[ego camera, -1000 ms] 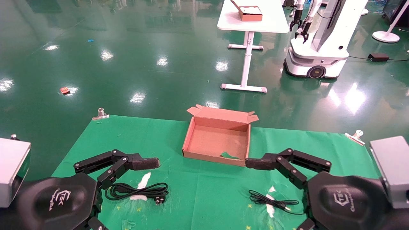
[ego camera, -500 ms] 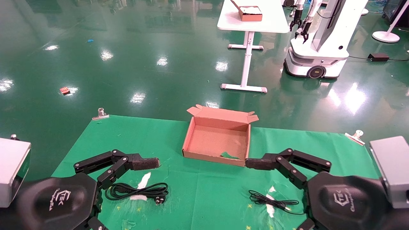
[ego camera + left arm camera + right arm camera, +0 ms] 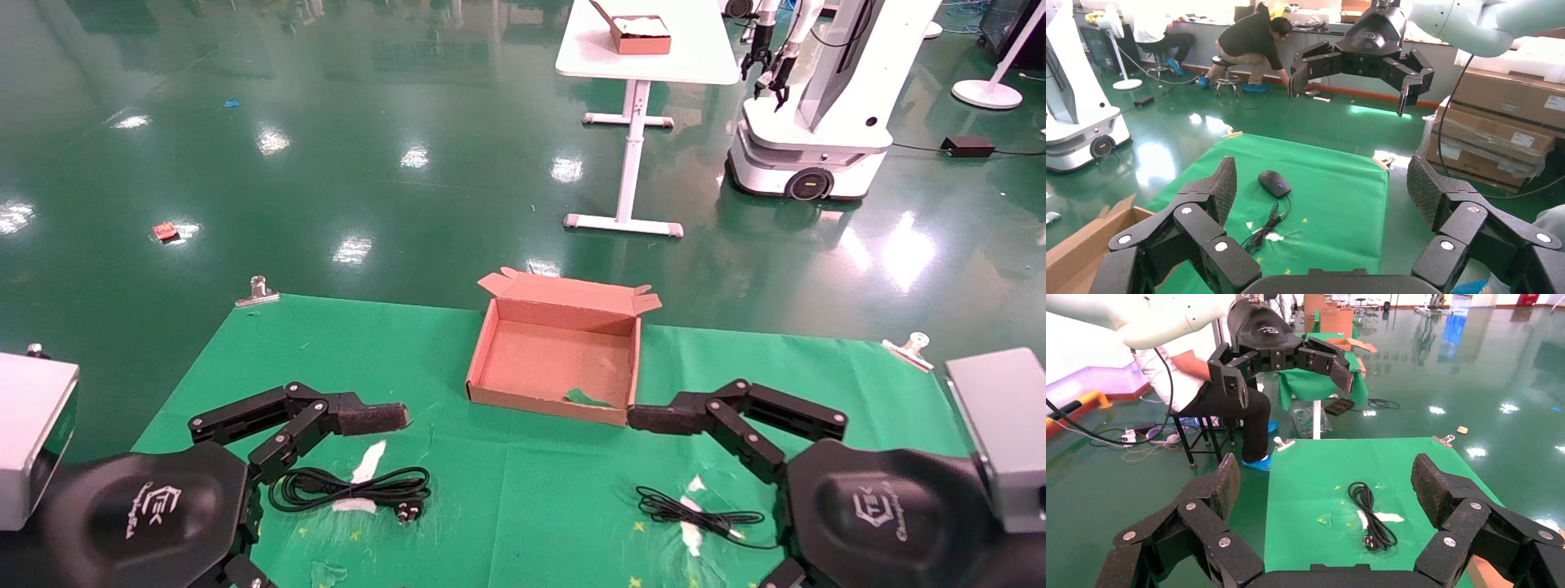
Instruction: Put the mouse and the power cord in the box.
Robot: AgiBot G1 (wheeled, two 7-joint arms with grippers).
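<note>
The box sits open at the table's far middle, lid flaps folded back, nothing from the task inside it. At about seven o'clock from it the power cord lies coiled in a long loop, plug toward the near edge. At about five o'clock lies the mouse's thin cable; the mouse itself shows in the left wrist view, resting on the green cloth. The left gripper hangs above the cord, fingers spread wide. The right gripper hangs above the cable, spread too, holding nothing.

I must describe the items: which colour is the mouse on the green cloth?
Black. The mouse shows best in the left wrist view.
</note>
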